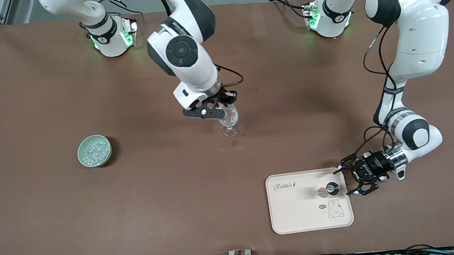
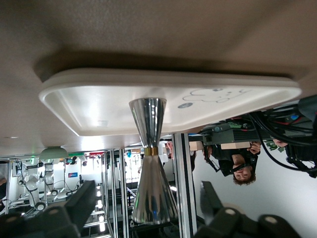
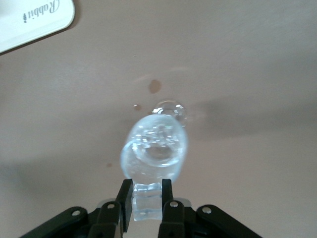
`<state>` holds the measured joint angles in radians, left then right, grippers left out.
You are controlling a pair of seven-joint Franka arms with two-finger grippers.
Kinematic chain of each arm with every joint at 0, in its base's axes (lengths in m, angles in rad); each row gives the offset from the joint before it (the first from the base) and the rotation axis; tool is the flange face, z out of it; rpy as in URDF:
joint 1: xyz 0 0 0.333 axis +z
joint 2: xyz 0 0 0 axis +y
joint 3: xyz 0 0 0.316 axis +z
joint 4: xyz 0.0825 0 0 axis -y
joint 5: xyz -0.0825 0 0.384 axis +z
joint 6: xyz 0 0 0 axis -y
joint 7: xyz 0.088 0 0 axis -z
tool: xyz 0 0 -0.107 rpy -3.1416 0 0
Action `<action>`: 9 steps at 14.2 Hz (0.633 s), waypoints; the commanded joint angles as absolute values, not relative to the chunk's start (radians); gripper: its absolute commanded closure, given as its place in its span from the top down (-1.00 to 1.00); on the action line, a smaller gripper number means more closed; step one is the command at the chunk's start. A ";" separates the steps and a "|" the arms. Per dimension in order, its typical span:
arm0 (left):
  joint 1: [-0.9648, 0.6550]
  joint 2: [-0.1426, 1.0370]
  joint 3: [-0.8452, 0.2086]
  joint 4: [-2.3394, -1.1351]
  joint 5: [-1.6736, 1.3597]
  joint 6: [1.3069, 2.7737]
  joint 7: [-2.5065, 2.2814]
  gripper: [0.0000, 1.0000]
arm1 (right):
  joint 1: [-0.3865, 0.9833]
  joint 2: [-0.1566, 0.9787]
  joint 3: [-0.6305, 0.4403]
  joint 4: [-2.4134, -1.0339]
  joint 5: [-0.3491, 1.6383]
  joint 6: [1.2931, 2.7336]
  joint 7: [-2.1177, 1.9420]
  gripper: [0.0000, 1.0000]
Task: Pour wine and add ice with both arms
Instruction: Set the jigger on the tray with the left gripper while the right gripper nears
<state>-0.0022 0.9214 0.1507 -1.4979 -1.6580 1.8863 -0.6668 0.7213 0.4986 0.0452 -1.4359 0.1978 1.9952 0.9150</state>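
Front view is showing the ice-adding step in hand. The right gripper (image 1: 214, 106) is hanging over the rim of the stemmed glass (image 1: 229, 121), which is standing upright near the middle of the table (image 1: 56, 222). Its fingers (image 3: 167, 201) are pinching 1 clear ice lump (image 3: 147, 202) in a narrow grip, directly above the mouth of the glass, and several lumps are already lying in the bowl of the glass. The remaining ice (image 1: 94, 152) is sitting in the green bowl (image 1: 81, 155), well apart from the glass, toward the right arm's end of the table.

The left gripper (image 1: 359, 177) is sitting low at the edge of the cream tray (image 1: 298, 215), toward the left arm's end and nearer to the front camera than the glass. Its fingers (image 2: 74, 206) are standing wide and holding nothing; the steel hourglass-shaped measure (image 2: 149, 163) is standing upright on the tray between them, untouched. The pouring step is therefore judged complete on that side.

Small dark spots are marking the table beside the foot of the glass.

The next move is calling for the right gripper to part its fingers while centred over the mouth, so that the lump is dropping inside and not glancing off the rim. A release from low height is limiting splash and the risk of tipping the glass.
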 commanded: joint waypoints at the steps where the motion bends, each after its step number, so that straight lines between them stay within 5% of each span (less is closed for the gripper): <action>1: -0.015 0.868 0.224 -1.533 -1.556 1.800 -0.660 1.00 | 0.729 0.555 0.049 -1.361 0.218 1.994 0.959 -0.98; 9: -0.015 0.683 0.302 -1.292 -0.901 1.726 -0.655 1.00 | 0.712 0.557 0.046 -1.361 0.138 1.974 0.945 -0.97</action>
<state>-0.0049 0.7391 0.2702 -1.3432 -0.9705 1.7362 -0.6606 0.7228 0.5527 0.0393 -1.3780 0.1711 1.9967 0.9398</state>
